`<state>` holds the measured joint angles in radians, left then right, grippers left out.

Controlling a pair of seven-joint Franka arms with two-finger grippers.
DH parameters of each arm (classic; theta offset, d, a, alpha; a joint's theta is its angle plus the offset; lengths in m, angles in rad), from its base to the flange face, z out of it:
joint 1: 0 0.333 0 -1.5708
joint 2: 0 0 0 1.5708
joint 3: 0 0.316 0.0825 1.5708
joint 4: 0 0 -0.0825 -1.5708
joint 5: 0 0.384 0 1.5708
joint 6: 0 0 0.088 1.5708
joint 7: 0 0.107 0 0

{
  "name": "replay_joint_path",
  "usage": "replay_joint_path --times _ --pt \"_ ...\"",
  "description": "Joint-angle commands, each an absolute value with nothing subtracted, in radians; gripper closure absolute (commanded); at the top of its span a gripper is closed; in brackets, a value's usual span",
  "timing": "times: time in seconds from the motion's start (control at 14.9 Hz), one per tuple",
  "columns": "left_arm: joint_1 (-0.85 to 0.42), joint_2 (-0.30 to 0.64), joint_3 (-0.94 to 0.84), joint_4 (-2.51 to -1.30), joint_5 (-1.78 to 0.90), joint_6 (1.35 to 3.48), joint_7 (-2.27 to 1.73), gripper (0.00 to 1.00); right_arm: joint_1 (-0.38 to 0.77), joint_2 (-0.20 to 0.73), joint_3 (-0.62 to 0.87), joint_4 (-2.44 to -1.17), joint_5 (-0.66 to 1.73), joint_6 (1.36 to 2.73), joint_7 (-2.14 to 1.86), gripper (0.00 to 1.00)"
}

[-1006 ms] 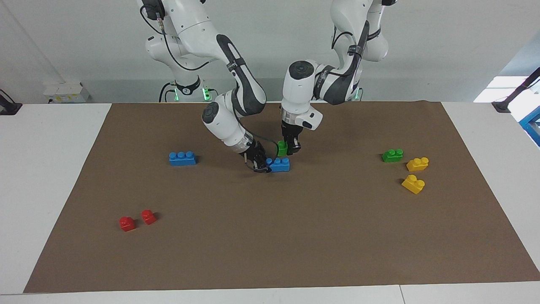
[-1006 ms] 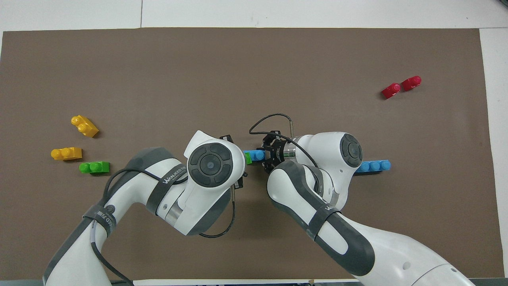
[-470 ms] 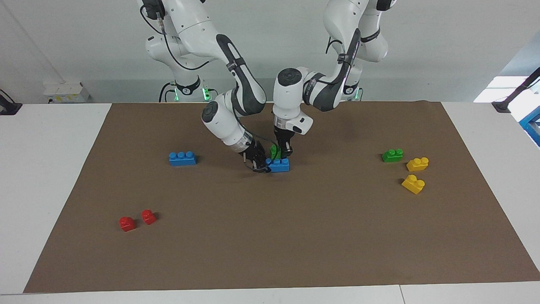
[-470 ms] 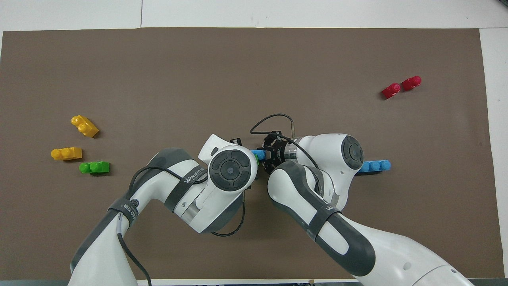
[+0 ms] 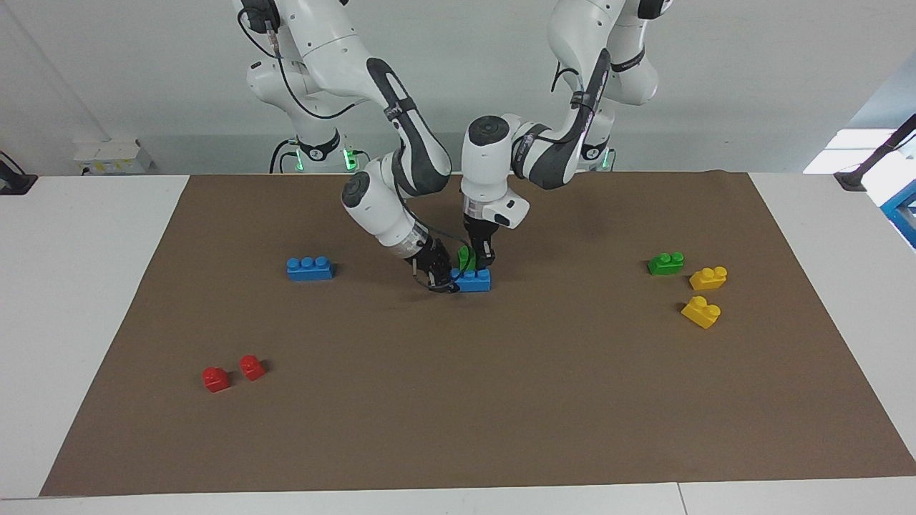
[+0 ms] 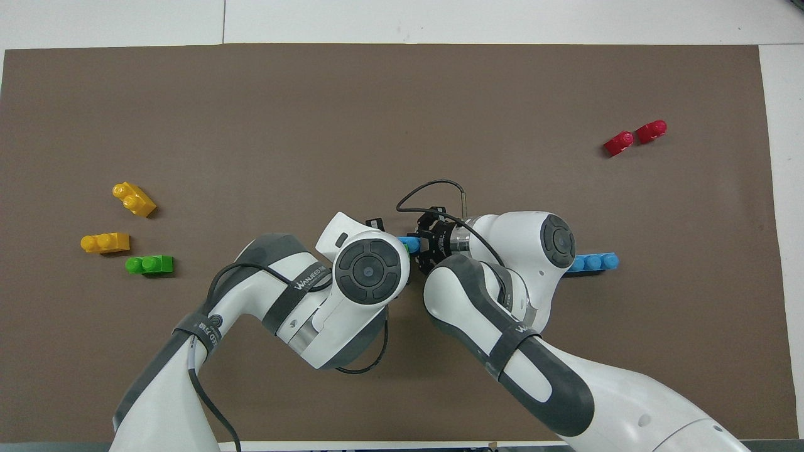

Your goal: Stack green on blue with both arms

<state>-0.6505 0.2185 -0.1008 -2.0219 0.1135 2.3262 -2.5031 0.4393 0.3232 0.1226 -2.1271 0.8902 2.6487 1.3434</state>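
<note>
We found ourselves in a robotics lab. Two white robot arms [image 5: 401,136] stood mounted at the edge of a white table [image 5: 79,286], green status lights glowing at their bases. A brown mat [image 5: 465,400] marked out the work area, with bright toy bricks [image 5: 705,295] scattered on it as test pieces. The plain grey wall [image 5: 129,64] carried a socket box [image 5: 107,157].

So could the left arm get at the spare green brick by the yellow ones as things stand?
Probably yes for the path, but not now: the spare green brick lies toward the left arm's end with bare mat around it, yet the left gripper is shut on the other green brick.
</note>
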Motion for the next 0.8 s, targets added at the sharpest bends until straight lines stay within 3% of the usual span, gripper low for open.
replay_joint_path --times 0.0,0.74 --pt "-0.654 0.256 -0.081 -2.011 0.158 2.372 -2.528 1.00 0.434 0.330 0.120 -2.161 0.916 2.692 1.302 1.00" --pt "-0.646 0.275 -0.075 -2.017 0.189 2.422 -2.526 1.00 0.436 0.330 0.118 -2.161 0.916 2.692 1.302 1.00"
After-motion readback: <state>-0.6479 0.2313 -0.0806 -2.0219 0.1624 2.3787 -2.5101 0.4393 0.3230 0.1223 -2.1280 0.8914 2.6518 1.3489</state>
